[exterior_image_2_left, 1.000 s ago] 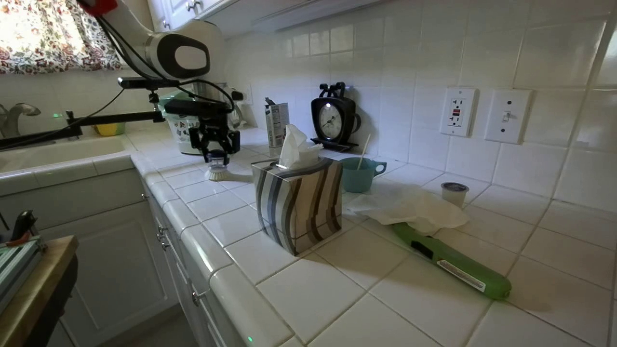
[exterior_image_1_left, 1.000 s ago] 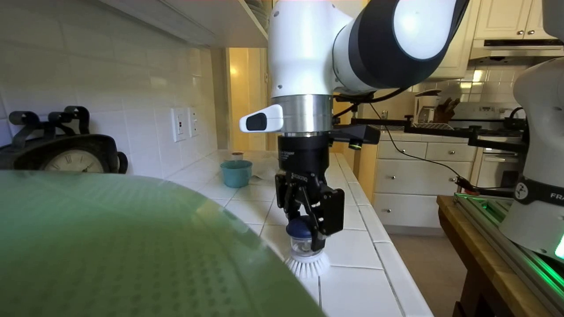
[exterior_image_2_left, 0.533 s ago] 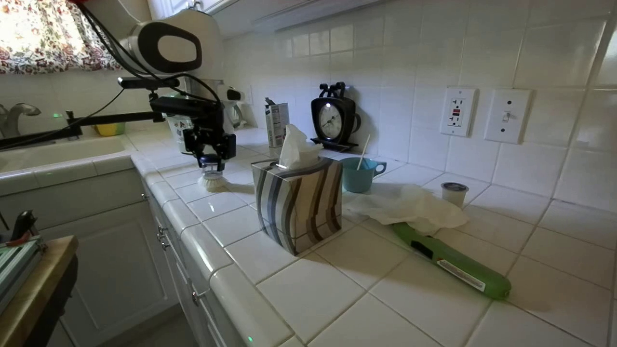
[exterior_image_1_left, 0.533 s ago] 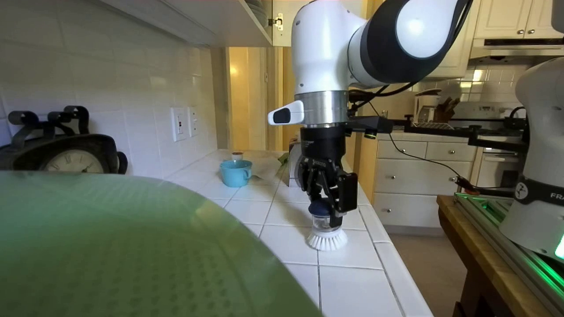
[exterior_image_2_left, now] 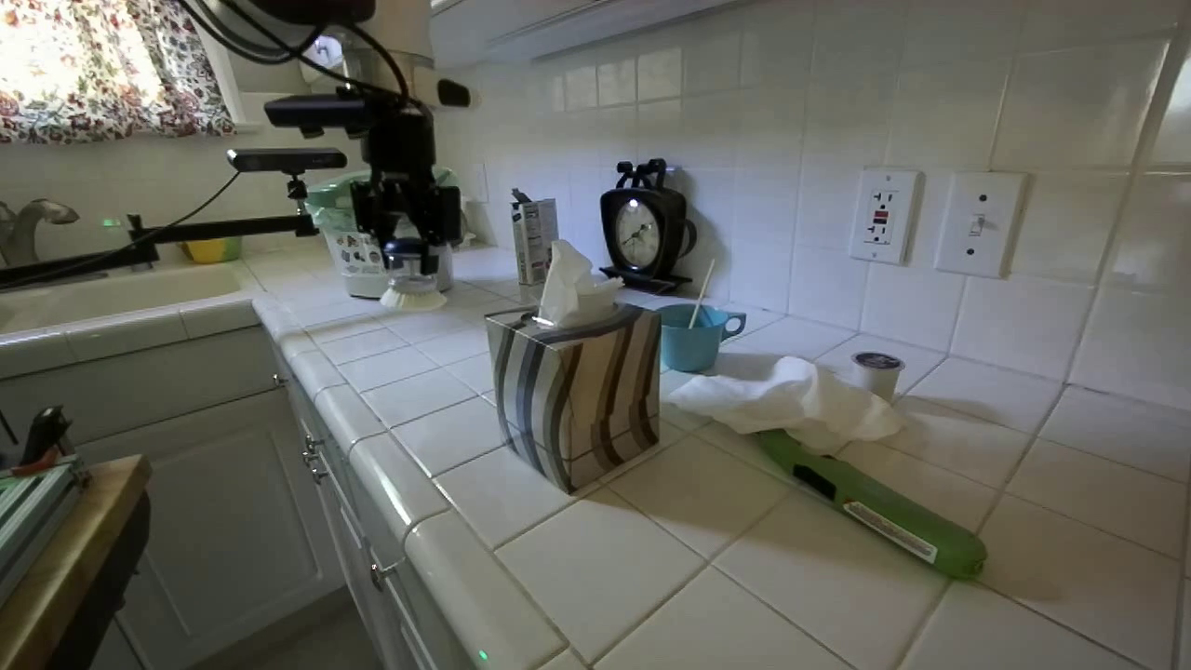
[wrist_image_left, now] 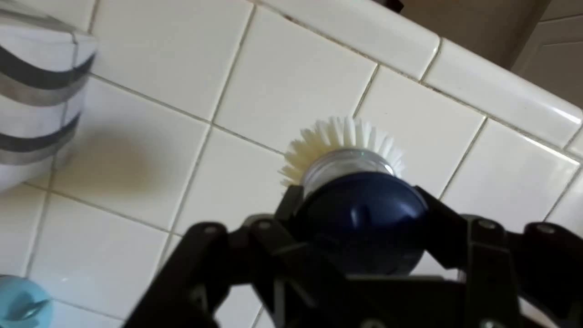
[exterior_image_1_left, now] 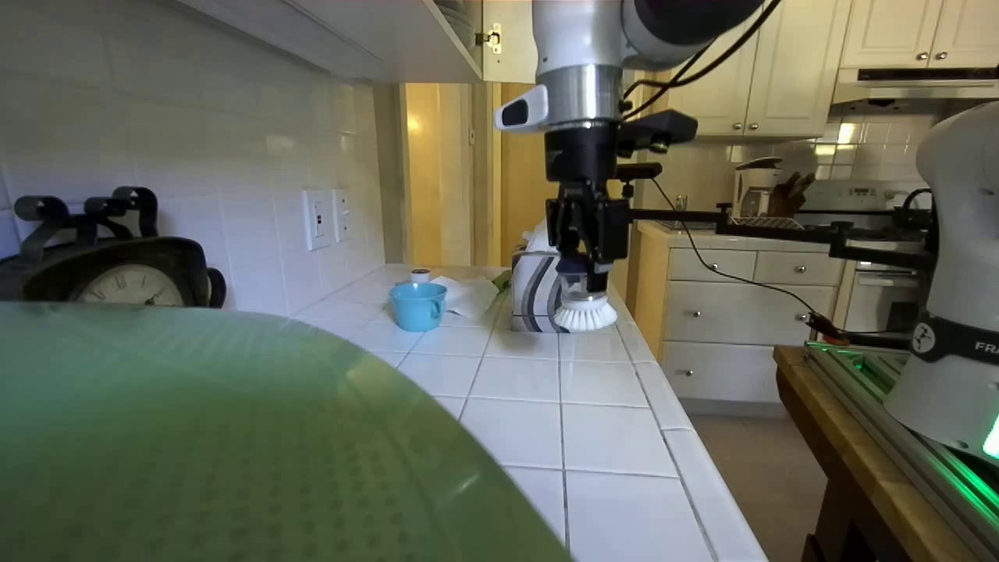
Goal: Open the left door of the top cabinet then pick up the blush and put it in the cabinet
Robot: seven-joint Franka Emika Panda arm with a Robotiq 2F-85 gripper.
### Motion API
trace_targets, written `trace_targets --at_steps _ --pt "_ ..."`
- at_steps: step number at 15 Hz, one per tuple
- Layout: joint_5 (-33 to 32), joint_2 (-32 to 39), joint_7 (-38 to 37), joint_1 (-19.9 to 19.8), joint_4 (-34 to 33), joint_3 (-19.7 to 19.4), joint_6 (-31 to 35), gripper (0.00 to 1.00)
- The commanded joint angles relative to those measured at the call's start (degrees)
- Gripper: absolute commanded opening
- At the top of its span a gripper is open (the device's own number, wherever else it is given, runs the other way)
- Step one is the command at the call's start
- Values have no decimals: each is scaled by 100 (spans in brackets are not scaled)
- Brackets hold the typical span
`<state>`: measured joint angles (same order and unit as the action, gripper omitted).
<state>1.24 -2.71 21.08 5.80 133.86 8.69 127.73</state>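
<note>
The blush is a small round brush with a dark blue domed top, a clear middle and white bristles [exterior_image_1_left: 585,314]. It also shows in an exterior view [exterior_image_2_left: 412,299] and in the wrist view [wrist_image_left: 360,205]. My gripper [exterior_image_1_left: 581,273] is shut on it, fingers on both sides below the dome, and it hangs upright above the counter, bristles down. The gripper also shows in an exterior view [exterior_image_2_left: 406,253]. The top cabinet [exterior_image_1_left: 343,43] is seen from beneath. Its door [exterior_image_1_left: 511,58] stands open with the hinge showing, and stacked dishes [exterior_image_1_left: 459,22] are inside.
A striped tissue box [exterior_image_2_left: 572,400] and a light blue mug [exterior_image_1_left: 419,306] stand on the white tiled counter [exterior_image_1_left: 609,499]. A clock [exterior_image_2_left: 639,228], a small carton [exterior_image_2_left: 534,237], a lined basket [exterior_image_2_left: 349,251] and a green tool [exterior_image_2_left: 884,512] are around. A large green surface [exterior_image_1_left: 234,437] fills the foreground.
The gripper has carried the brush toward the tissue box, then raised it off the counter. The open cabinet door, hidden behind the arm a second ago, shows now.
</note>
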Motion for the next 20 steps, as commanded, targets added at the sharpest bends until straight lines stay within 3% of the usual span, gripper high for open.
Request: trace_targets --at_steps 1,8,12,13,14,18,19,20 --pt "-4 -659 282 -15 -90 -253 -854 34" --pt "-345 -1630 946 -71 -781 -824 -2258 34" --pt "-639 -1973 1487 8 -1167 -896 -2702 34" --pt "-491 -1941 1136 -18 -1057 -880 -2524 34" --pt "-503 -1993 1151 -10 -1084 -881 -2555 59" --pt "-500 -1923 1150 -14 -1045 -878 -2534 59" --pt "-500 -1922 1150 -15 -1045 -878 -2534 34" --pt "-555 -1863 1079 -41 -1097 -866 -2416 34"
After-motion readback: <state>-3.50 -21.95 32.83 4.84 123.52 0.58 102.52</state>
